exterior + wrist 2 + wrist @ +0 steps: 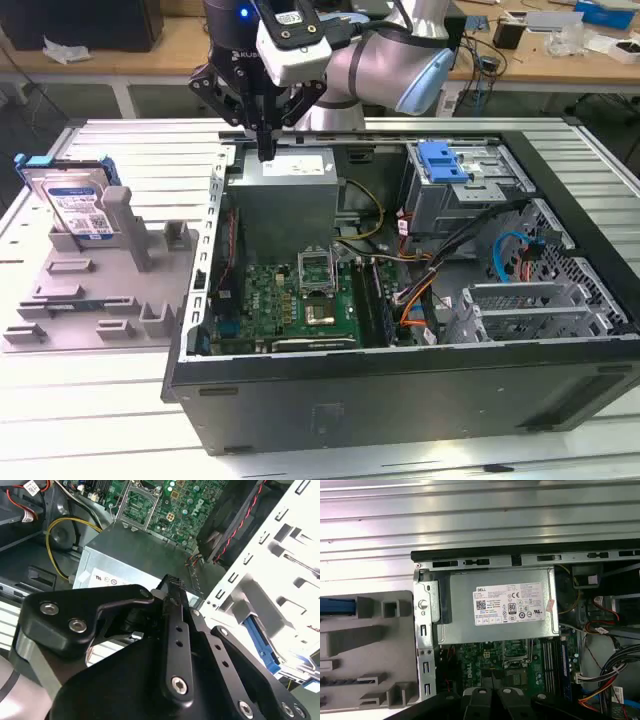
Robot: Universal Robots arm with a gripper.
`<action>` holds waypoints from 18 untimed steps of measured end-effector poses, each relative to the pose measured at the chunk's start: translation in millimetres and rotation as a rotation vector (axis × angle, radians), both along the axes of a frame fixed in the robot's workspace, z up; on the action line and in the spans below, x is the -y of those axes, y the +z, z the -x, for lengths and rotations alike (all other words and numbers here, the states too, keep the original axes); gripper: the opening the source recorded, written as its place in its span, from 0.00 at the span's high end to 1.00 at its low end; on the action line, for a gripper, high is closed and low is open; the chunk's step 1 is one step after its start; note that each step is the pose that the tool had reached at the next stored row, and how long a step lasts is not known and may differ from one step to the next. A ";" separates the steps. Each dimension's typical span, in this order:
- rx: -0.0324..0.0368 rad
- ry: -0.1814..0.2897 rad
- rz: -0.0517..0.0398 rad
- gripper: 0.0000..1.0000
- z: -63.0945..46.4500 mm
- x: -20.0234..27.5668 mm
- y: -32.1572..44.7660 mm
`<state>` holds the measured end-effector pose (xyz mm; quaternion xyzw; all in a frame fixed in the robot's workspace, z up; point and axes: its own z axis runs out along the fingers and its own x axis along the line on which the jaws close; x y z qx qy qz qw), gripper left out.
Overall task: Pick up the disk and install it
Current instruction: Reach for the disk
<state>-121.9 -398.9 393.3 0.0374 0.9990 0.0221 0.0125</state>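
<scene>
We count one disk [82,208], one grey holder [110,295], one open computer case [400,395], one power-supply box [285,195], one motherboard [295,300], one blue bracket [443,160] and one pincer [265,150].

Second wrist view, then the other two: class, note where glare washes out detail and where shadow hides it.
In the second wrist view, glare blows out the grey holder; in the first wrist view, the table shines pale while the power-supply label is evenly lit; in the exterior view, the table glares too and the motherboard sits dimmer inside the case.
</scene>
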 end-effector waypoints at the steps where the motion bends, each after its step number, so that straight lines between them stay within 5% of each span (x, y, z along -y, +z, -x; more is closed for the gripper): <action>1: 0.0000 0.000 0.0000 0.89 0.0 0.0 0.0; 12: 0.0000 0.000 0.0000 0.89 0.3 0.0 0.0; 18: 0.0000 -0.004 0.0000 0.89 27.6 -8.2 -0.1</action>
